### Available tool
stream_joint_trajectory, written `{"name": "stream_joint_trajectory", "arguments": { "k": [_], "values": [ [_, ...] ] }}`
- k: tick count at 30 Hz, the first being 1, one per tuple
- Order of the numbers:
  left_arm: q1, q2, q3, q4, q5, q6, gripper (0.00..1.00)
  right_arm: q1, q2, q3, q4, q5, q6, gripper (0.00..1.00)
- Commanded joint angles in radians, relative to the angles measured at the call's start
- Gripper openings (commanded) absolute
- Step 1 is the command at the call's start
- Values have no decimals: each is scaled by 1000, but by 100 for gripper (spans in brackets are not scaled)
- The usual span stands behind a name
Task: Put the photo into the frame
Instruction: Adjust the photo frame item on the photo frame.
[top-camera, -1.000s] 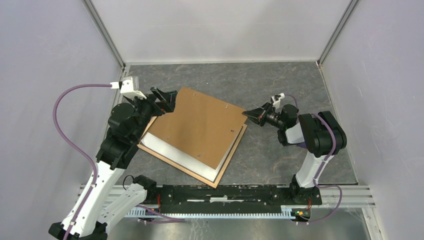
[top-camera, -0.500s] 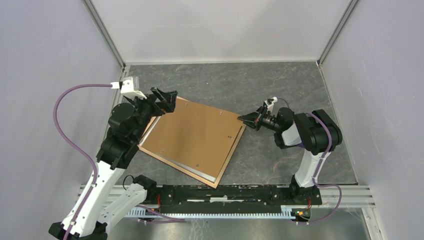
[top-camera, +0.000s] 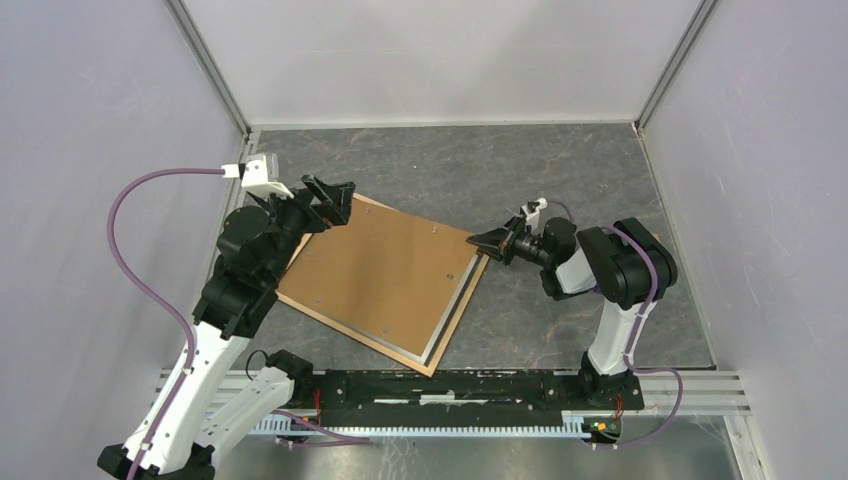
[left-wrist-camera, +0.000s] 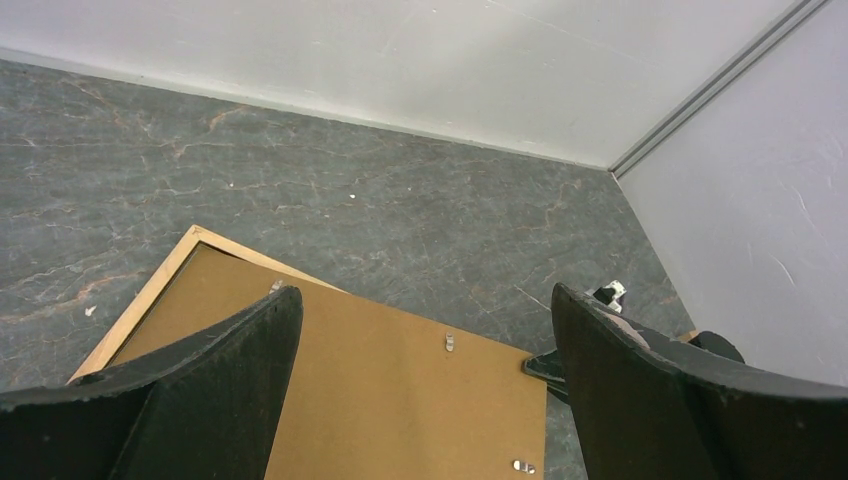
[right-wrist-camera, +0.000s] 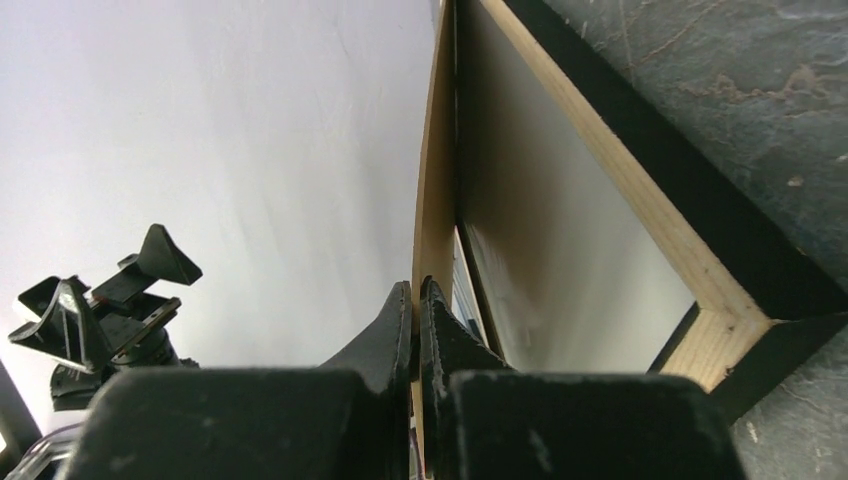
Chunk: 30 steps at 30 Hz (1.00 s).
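Note:
The frame lies back side up on the table, with tan rails and a black outer edge. Inside it lies the photo, white back up, seen mainly in the right wrist view under the raised board edge. A brown backing board covers nearly all of the frame. My right gripper is shut on the board's right corner, holding that edge slightly above the frame. My left gripper hangs open above the board's far left corner, with nothing between its fingers.
Small metal clips sit on the backing board. White walls enclose the grey stone-patterned table at the back and sides. The arm bases' rail runs along the near edge.
The backing board has shifted further over the frame, hiding more of the white surface. My right gripper moved left and down with it. The left arm stayed still.

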<state>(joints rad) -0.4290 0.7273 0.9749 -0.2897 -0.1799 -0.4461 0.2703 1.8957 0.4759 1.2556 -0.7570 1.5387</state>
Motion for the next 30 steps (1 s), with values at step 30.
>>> {"name": "stream_joint_trajectory", "arguments": {
  "k": [30],
  "values": [
    [-4,-17,2,35,20,-8,100,26,-159,223,-820,186,-697,26]
  ]
}}
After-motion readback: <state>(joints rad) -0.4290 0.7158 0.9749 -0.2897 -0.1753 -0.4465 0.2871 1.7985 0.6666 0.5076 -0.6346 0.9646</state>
